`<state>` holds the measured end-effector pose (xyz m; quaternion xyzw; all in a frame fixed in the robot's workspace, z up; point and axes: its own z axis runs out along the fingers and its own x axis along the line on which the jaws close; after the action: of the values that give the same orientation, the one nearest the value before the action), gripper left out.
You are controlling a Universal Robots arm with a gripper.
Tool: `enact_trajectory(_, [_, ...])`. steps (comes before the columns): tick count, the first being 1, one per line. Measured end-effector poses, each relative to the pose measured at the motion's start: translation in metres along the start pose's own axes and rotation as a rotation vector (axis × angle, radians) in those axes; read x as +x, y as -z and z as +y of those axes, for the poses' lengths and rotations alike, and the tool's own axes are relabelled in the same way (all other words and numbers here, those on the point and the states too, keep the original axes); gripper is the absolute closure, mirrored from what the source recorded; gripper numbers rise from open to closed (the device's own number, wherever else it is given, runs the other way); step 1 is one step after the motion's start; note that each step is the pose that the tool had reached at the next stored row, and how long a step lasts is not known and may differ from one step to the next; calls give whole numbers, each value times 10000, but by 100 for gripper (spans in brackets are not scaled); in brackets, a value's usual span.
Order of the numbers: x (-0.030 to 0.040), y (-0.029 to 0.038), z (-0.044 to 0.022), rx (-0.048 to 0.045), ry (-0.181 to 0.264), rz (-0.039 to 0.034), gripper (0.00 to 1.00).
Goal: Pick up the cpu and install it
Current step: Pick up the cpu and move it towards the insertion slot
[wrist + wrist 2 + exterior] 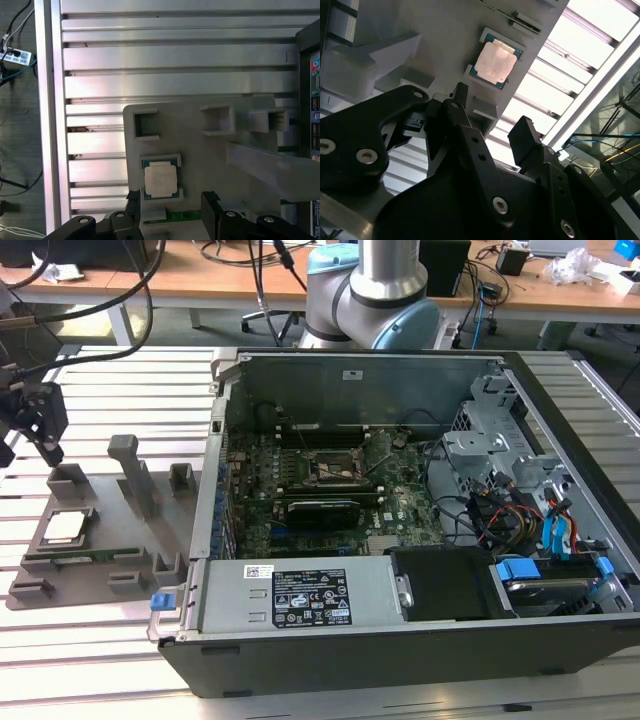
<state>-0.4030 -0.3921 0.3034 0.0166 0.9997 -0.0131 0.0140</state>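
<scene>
Cpu [62,527] is seen lying flat, metal top up, in a shallow seat on a grey fixture [105,540]. The fixture is set on the slatted table [100,670], at the exterior view's left of the open pc case [400,670]. In that view the gripper [38,430] is seen up and to the left of the cpu, apart from it and touching nothing. In both wrist views the fingers [210,202] [525,135] are spread apart w/ nothing between them, and the cpu [160,180] [495,63] is framed just beyond the gap, its top fully exposed. Around the chip a tall post [130,468] and low blocks [72,480] rise from the fixture, and a green memory stick [186,216] lies just beside the cpu seat. Inside the case the socket [335,468] is seen mid-board, w/ cables [495,520] at the exterior view's right and the psu [300,595] nearer the camera. The memory stick is partly hidden by the fingers in the first wrist view. The arm [370,290] is cut off at the frame edge in the exterior view, and socket detail can't be made out.
</scene>
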Motion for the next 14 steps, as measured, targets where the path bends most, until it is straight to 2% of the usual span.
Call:
enact_trajectory(7, [1,-38,1,0,0,1,40])
enact_trajectory(10, [4,-127,3,0,0,1,40])
enact_trajectory(14, [5,-159,4,0,0,0,40])
